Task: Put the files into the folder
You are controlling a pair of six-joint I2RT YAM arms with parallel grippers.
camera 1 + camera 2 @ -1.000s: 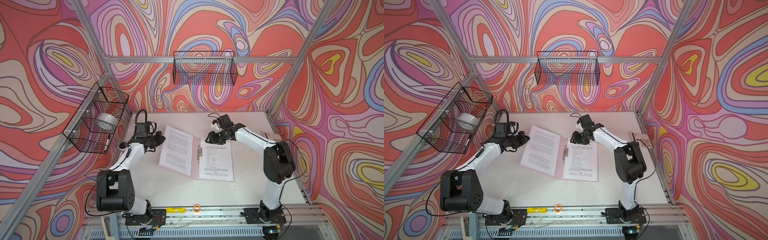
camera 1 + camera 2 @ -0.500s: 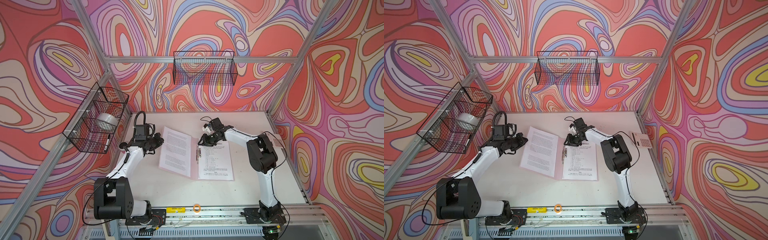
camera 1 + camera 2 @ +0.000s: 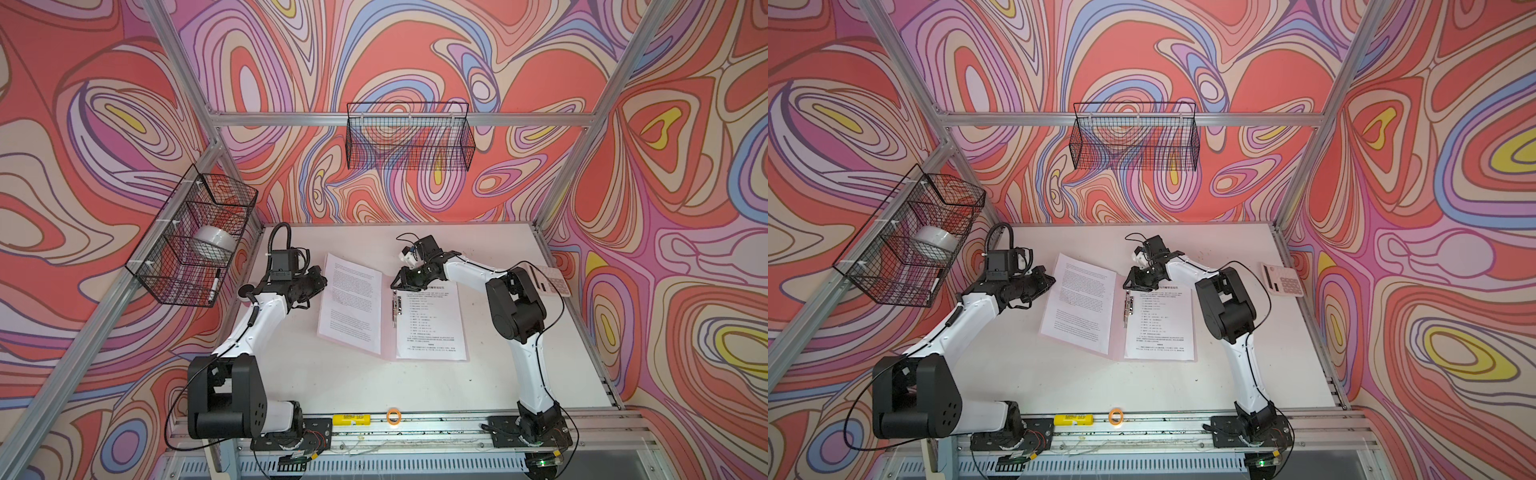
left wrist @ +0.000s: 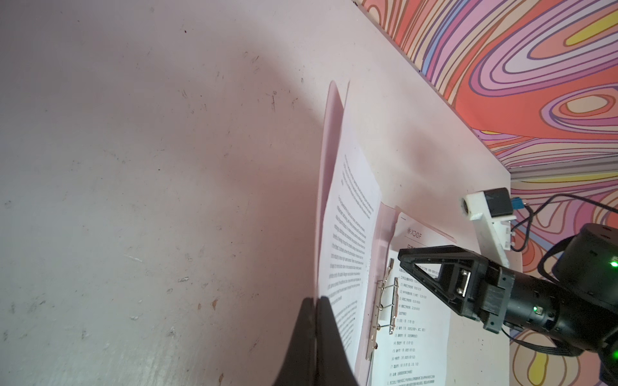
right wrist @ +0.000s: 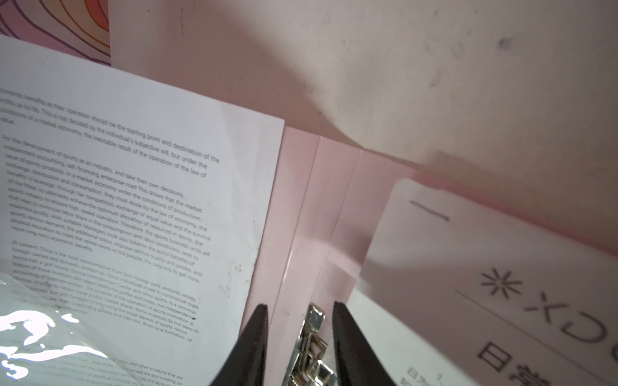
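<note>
The pale-pink folder (image 3: pixel 386 332) lies open on the table, its left cover raised. One of the files, a sheet of dense text (image 3: pixel 351 303), rests on that cover. Another, with a bold heading (image 3: pixel 430 324), lies on the right half. My left gripper (image 3: pixel 322 282) (image 4: pixel 316 298) is shut on the left cover's outer edge, where the text sheet (image 4: pixel 351 234) meets it. My right gripper (image 3: pixel 395 286) (image 5: pixel 300 304) hovers over the far end of the spine. Its fingers stand apart on either side of the metal clip (image 5: pixel 312 341), with a gap showing on each side.
A pinkish-white calculator (image 3: pixel 550 280) lies at the table's right edge. A wire basket (image 3: pixel 191 237) on the left wall holds a tape roll (image 3: pixel 214 241). Another basket (image 3: pixel 409 141) hangs on the back wall. A yellow tube (image 3: pixel 351 419) and an orange ring (image 3: pixel 393 415) sit on the front rail.
My right gripper has moved left to the top of the spine and its jaws have narrowed around the clip. The left gripper holds the cover as before.
</note>
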